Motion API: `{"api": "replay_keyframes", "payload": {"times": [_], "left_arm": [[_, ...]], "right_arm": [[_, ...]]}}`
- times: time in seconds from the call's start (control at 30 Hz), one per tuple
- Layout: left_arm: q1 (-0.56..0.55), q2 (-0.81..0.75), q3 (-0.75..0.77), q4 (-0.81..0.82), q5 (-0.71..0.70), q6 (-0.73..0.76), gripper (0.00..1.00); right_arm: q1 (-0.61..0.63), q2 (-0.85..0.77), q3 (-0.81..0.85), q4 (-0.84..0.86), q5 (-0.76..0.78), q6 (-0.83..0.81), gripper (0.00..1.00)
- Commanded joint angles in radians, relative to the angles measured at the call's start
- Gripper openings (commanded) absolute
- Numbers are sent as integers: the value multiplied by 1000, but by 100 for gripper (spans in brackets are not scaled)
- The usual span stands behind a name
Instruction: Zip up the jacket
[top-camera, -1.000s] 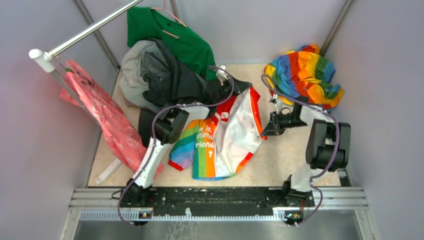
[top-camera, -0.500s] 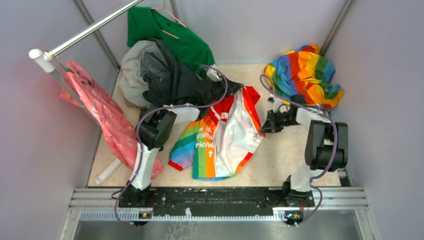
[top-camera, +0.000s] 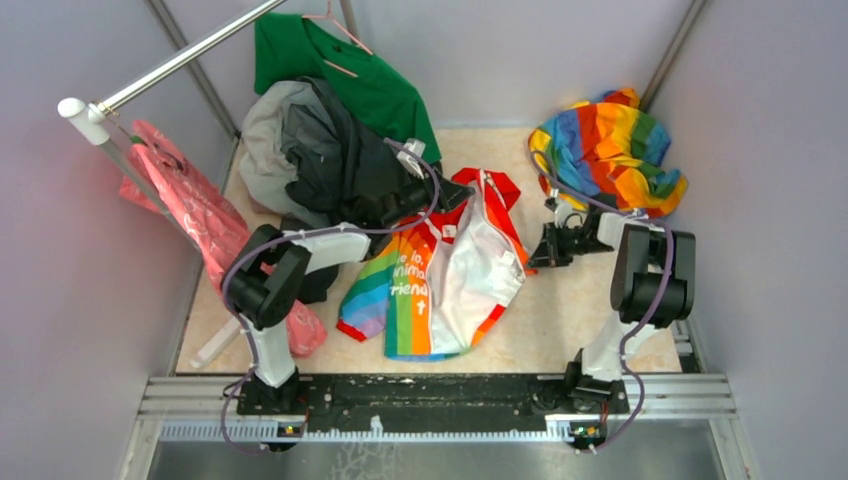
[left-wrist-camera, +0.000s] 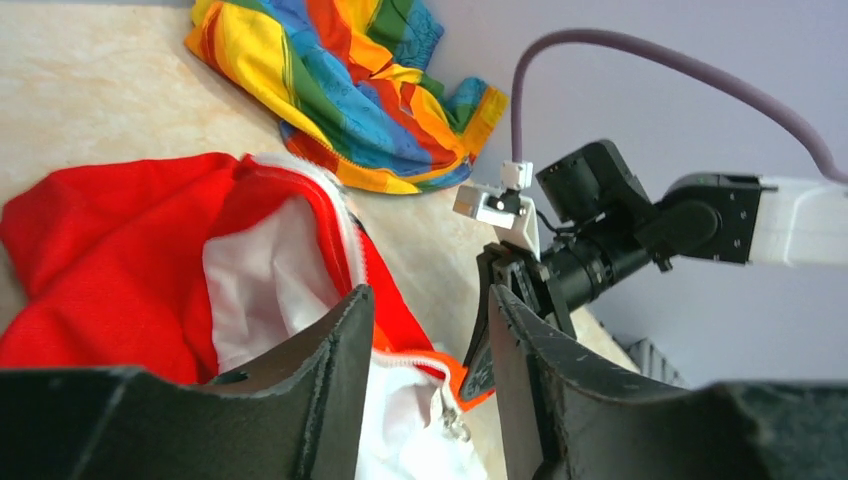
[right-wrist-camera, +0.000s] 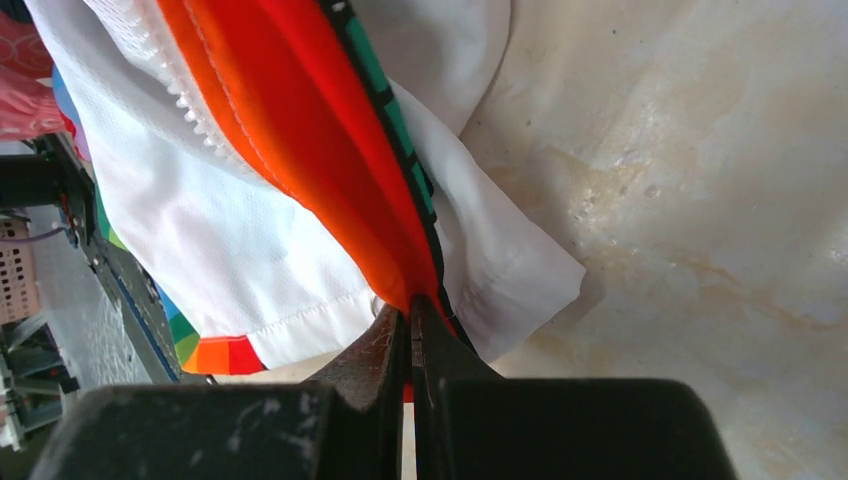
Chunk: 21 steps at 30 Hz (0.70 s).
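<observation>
On the beige mottled table (top-camera: 575, 320), between lilac walls (top-camera: 520, 60), lies the jacket (top-camera: 470, 270).

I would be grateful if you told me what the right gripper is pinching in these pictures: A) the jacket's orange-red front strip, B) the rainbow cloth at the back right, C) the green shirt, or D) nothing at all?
A: in the right wrist view the right gripper has its fingers pressed together on the orange-red zipper strip at the edge of the jacket.
</observation>
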<state>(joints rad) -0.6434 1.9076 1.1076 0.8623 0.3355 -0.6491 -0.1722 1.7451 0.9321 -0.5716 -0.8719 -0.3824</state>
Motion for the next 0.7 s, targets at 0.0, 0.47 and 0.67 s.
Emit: {"api": "replay_keyframes", "payload": {"times": [0.0,0.47,0.67], "left_arm": [[8,-104,-79,-32,30,135,53],[78,-506,-473,1,-22,217,85],[108,-687,-605,-83,-134,157,99]], "right_arm": [[4,-22,45,-4,-43,-18,0],[2,47,91,-74,-90,-77,0],[2,32,80,-28,-29,-56,2]]}}
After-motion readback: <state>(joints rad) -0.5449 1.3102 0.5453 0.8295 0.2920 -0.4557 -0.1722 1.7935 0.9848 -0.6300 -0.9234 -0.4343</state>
